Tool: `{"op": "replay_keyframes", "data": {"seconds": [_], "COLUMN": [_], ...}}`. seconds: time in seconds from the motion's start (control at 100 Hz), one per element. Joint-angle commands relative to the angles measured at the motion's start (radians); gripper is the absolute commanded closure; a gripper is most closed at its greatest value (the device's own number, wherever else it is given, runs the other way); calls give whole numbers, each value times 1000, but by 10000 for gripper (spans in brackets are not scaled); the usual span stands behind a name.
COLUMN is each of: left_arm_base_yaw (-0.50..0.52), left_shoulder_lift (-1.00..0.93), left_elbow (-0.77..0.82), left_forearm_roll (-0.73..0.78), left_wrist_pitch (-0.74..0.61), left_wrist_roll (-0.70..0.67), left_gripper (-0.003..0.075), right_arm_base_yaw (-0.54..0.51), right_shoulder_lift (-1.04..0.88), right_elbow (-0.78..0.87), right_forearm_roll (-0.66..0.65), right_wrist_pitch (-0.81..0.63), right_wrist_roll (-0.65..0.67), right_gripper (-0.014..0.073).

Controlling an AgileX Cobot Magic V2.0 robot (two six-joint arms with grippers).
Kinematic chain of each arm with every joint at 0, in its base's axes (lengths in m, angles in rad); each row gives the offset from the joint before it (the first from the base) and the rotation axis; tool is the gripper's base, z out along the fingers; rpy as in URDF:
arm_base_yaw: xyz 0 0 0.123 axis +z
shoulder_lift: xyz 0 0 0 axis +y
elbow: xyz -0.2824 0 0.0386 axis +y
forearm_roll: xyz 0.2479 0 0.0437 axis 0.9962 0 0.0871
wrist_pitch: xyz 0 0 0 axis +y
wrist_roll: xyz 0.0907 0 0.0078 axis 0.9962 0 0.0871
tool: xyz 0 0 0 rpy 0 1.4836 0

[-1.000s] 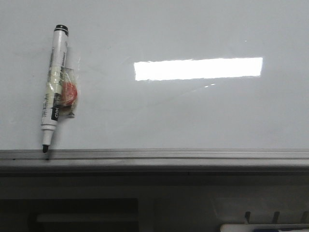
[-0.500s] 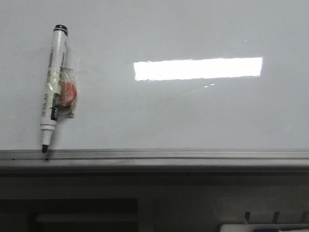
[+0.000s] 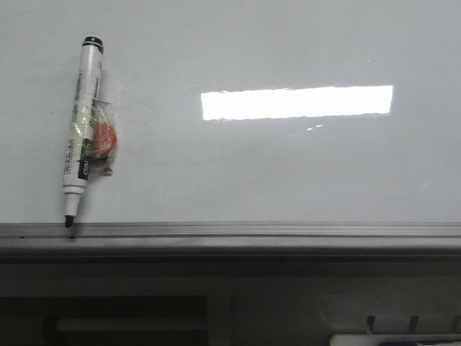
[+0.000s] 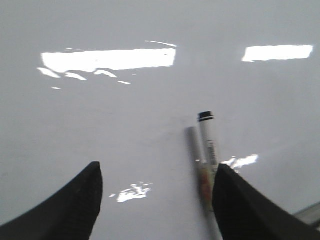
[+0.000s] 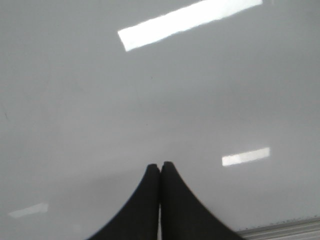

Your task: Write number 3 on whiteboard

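The whiteboard [image 3: 288, 173] is a glossy pale grey board with a grey metal rail [image 3: 252, 232] along its near edge. No drawn number 3 shows on it. A white marker [image 3: 81, 130] with a black cap end and black tip lies on the board at the left, its tip at the rail, with a small clear wrapper holding something red beside it. In the left wrist view my left gripper [image 4: 157, 172] is open above the board, and the marker [image 4: 207, 150] lies just beside one finger, not held. My right gripper [image 5: 160, 165] is shut and empty over bare board.
A bright rectangular light reflection [image 3: 297, 102] sits on the board right of centre. Below the rail is the dark robot base with a white object [image 3: 389, 339] at the lower right. Neither gripper shows in the front view.
The front view has shifted very slightly; the marker and wrapper stay in place on the board.
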Motion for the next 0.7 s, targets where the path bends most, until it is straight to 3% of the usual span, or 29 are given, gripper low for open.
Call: {"op": "replay_keyframes", "data": {"seconds": [0.0, 0.33, 0.69], "left_arm_base_yaw": [-74, -212, -299], "left_shoulder_lift": [51, 424, 653], "left_elbow": [-37, -41, -148], "left_forearm_roll": [-12, -132, -177], "left_wrist_pitch": [-124, -327, -332], "left_wrist_roll": [-4, -14, -14], "left_gripper": [295, 290, 289], "right_arm_base_yaw": [2, 2, 2], "right_shoulder_lift": [20, 20, 20], "right_elbow": [-36, -36, -36], "right_forearm_roll": [7, 7, 7], "right_wrist_pitch": [-72, -68, -65], "right_wrist_roll": [0, 0, 0], "right_gripper": [655, 655, 655]}}
